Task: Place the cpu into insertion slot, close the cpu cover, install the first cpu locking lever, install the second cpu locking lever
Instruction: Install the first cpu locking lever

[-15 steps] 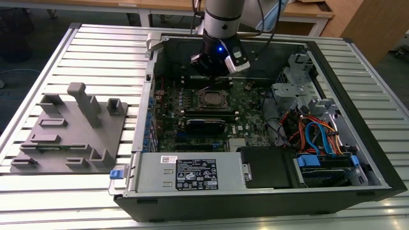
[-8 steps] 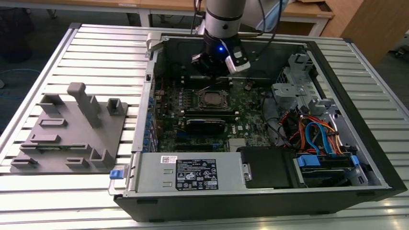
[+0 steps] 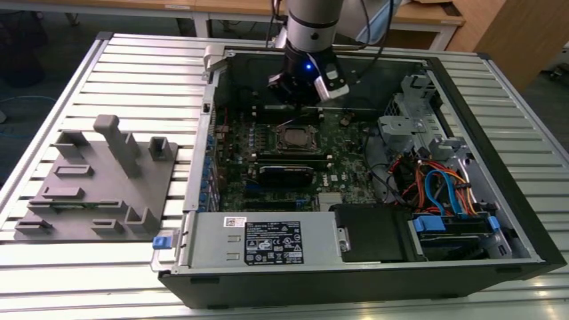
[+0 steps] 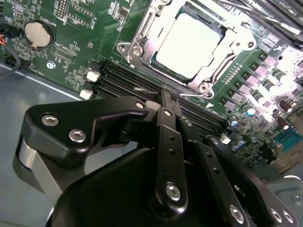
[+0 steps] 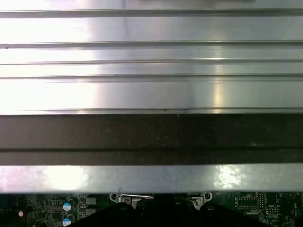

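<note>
Cpu (image 4: 189, 45) in insertion slot (image 4: 142, 35), cpu cover (image 4: 234, 45) over it; tool (image 4: 171, 100) beside slot edge.

An open black computer case (image 3: 498, 200) was laid on a ribbed metal table (image 3: 142, 67), and beside it, toward the exterior view's left, a grey fixture block (image 3: 93, 187) with upright pegs was set. Inside the case, a silver power supply (image 3: 258, 241) with a labelled top was seen along the near edge, with blue and orange cables (image 3: 440, 187) bundled toward the exterior view's right. In the second wrist view, a round coin battery (image 4: 39, 34) was seated on the green board, well apart from the long black memory slots (image 4: 137, 82).
</note>
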`<move>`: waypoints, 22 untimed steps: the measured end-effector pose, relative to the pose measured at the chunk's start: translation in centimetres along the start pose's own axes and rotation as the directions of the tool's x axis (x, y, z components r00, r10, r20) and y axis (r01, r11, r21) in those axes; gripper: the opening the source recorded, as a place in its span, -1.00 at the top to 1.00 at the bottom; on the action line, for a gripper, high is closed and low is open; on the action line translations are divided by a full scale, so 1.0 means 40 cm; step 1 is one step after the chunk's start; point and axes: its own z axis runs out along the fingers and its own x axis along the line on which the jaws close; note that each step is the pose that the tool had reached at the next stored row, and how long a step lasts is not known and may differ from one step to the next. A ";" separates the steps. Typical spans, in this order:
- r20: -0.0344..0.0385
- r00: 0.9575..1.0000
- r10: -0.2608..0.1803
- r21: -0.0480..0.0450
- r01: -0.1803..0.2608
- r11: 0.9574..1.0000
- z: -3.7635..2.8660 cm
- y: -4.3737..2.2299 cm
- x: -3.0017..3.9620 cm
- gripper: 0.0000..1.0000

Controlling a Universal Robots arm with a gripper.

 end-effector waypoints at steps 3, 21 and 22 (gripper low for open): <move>0.000 1.000 0.002 0.000 -0.002 1.000 0.001 0.000 -0.007 0.80; 0.001 1.000 0.019 0.000 -0.019 1.000 0.024 0.001 -0.029 0.80; 0.001 1.000 0.020 0.000 -0.020 1.000 0.025 0.001 -0.031 0.80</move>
